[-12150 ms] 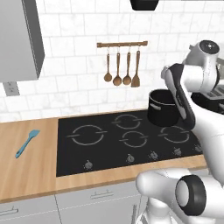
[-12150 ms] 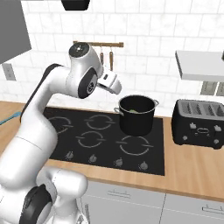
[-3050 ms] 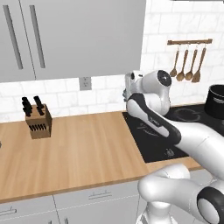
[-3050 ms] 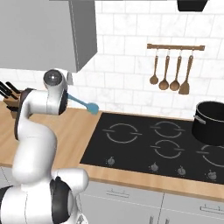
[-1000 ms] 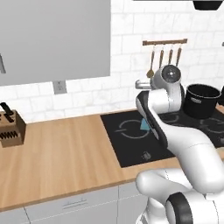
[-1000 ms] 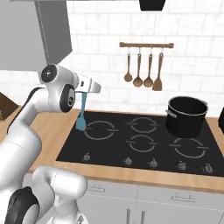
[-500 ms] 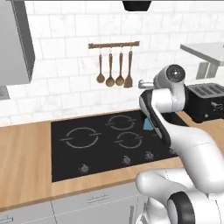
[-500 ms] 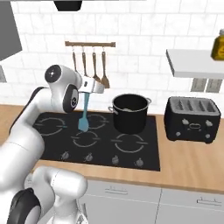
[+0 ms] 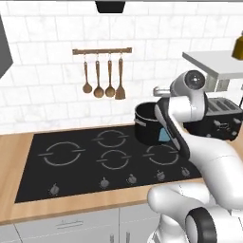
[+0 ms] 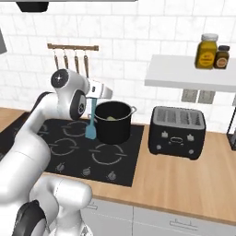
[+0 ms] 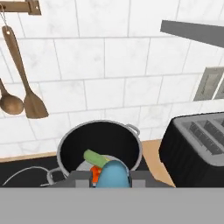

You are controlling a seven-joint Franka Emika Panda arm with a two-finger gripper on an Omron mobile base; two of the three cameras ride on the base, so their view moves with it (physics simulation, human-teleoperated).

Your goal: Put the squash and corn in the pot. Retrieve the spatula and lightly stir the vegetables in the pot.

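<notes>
1. Light-blue spatula (image 10: 91, 125) hangs head-down from the gripper (image 10: 93, 99), beside the pot's left wall in the right base view and above the hob (image 10: 69, 140); the jaws are clamped on its thin handle. In the left base view its blue head (image 9: 164, 135) shows against the pot.
2. Black pot (image 10: 113, 122) with a silvery rim stands on a rear burner of the hob, at the end nearest the toaster. In the hand view, inside the pot (image 11: 100, 144), lie a green-edged piece (image 11: 98, 158) and something orange (image 11: 94, 171); which vegetable each is cannot be told. The end of the spatula's handle (image 11: 112, 174) shows just in front of them.
3. No brand, label or writing can be read anywhere; the two jars (image 10: 212, 50) on the white shelf (image 10: 190, 73) carry labels too small to make out.
4. Wooden bench (image 10: 193, 182) carries the hob and a black toaster (image 10: 178, 132), which stands near the pot on its right.
5. White tiled wall (image 9: 42, 66) behind holds a wooden rail (image 9: 102, 51) with brown spoons and a turner (image 9: 119, 78) hanging from it. Grey drawer fronts (image 9: 66, 228) run beneath the bench.
</notes>
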